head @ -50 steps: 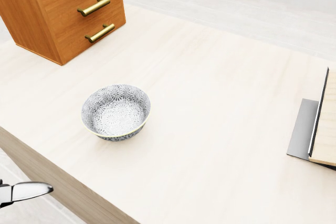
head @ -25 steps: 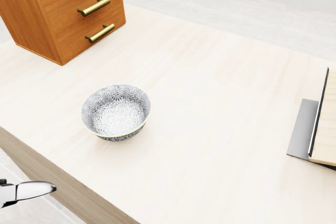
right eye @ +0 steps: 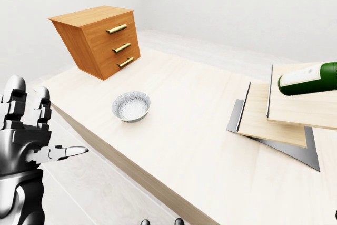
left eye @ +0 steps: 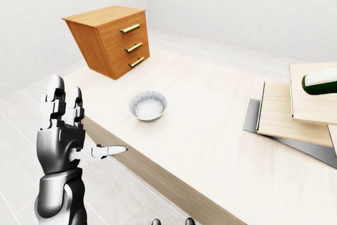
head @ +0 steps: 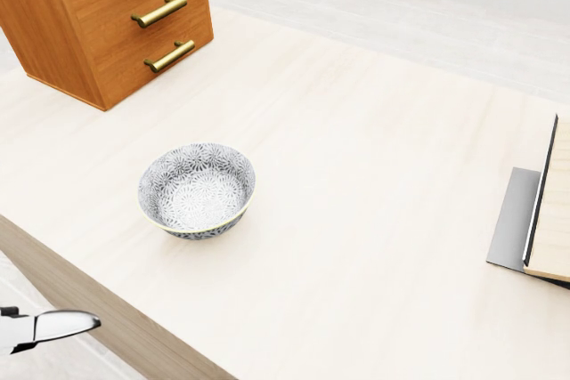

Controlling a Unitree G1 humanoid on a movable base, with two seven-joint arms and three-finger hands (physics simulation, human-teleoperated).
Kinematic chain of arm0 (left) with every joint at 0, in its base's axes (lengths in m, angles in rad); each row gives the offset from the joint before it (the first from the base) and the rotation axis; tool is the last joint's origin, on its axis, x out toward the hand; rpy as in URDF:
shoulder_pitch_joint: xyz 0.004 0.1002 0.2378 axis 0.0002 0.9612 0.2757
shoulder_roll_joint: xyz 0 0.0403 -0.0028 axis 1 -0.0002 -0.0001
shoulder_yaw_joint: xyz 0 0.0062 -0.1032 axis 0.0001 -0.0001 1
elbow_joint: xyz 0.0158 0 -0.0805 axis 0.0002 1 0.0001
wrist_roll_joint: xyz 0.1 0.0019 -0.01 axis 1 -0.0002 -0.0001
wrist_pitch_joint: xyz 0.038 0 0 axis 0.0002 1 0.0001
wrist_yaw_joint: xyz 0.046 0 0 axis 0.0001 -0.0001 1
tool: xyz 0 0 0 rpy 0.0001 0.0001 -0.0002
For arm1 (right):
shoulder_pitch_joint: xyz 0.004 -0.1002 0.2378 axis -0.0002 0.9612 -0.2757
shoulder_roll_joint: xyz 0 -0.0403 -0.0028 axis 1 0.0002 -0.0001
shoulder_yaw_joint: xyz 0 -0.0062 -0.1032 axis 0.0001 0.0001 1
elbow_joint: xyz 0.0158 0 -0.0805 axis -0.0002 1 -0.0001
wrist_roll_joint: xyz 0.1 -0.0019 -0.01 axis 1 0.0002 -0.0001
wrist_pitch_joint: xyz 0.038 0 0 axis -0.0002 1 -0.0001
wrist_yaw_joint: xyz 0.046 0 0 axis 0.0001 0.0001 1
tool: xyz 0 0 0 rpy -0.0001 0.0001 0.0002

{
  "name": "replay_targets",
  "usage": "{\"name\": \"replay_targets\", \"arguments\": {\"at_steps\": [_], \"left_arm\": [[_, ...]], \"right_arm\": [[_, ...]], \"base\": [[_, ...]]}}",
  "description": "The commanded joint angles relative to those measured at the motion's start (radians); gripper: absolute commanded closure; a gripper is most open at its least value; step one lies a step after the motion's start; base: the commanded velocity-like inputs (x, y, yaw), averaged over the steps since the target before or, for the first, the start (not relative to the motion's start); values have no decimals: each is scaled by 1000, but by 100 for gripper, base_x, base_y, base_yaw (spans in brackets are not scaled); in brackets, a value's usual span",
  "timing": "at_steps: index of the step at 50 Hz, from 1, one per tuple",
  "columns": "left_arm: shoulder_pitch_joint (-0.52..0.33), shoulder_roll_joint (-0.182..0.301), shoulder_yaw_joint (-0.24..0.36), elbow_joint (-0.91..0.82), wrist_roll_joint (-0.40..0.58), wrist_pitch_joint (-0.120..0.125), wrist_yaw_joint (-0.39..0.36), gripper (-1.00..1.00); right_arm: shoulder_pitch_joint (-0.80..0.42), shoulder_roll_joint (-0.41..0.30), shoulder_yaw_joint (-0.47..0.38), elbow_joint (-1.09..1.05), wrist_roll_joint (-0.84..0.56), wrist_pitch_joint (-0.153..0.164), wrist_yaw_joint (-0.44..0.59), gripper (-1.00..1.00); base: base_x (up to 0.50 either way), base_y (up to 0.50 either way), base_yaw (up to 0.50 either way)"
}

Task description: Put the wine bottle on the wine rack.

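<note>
Right-eye view cuts the wine bottle point(right eye: 309, 78) off at its right edge: only a stretch of dark green glass with a pale label shows, lying on its side on the upper of the stacked light wooden boards point(right eye: 279, 114). No writing can be made out on the label; it reads as a plain cream patch. The boards rest on a grey metal sheet point(right eye: 287, 143), and how far this stack runs to the right is hidden by the picture's edge, so whether it is the wine rack cannot be told.

The patterned bowl point(left eye: 148, 105), blue-grey and white with a pale rim, stands upright on the light wooden counter point(left eye: 210, 130), well apart from the bottle and to the left of the boards. Above and left of the bowl in the left-eye view sits the wooden drawer chest point(left eye: 112, 40) with three brass handles; it looks tilted, and its foot meets the counter.

Left of the bowl and off the counter's near edge, the left hand point(left eye: 66, 130) is raised with its fingers point(left eye: 55, 101) straight up and the thumb pointing right, spread wide and holding nothing. In the head view only its thumb tip shows at the lower left corner.

Two small dark tips point(left eye: 171, 221) poke up at the bottom edge of the left-eye view, below the bowl; they are too cropped to identify, and the right hand's state cannot be told.
</note>
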Motion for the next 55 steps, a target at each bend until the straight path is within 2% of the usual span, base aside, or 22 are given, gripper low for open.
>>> {"name": "replay_targets", "arguments": {"at_steps": [1,33,55], "left_arm": [[4,-2,-5,-4,2,0,-1,-100],[7,-4,1,5,4,0,-7,-100],[6,-5,-7,30,13,0,-9,-100]], "right_arm": [[-72,24,31,61,12,0,-2,100],[-249,81,119,266,-168,0,60,100],[-225,104,96,367,-262,0,81,100]], "base": [[0,0,0],[0,0,0],[0,0,0]]}}
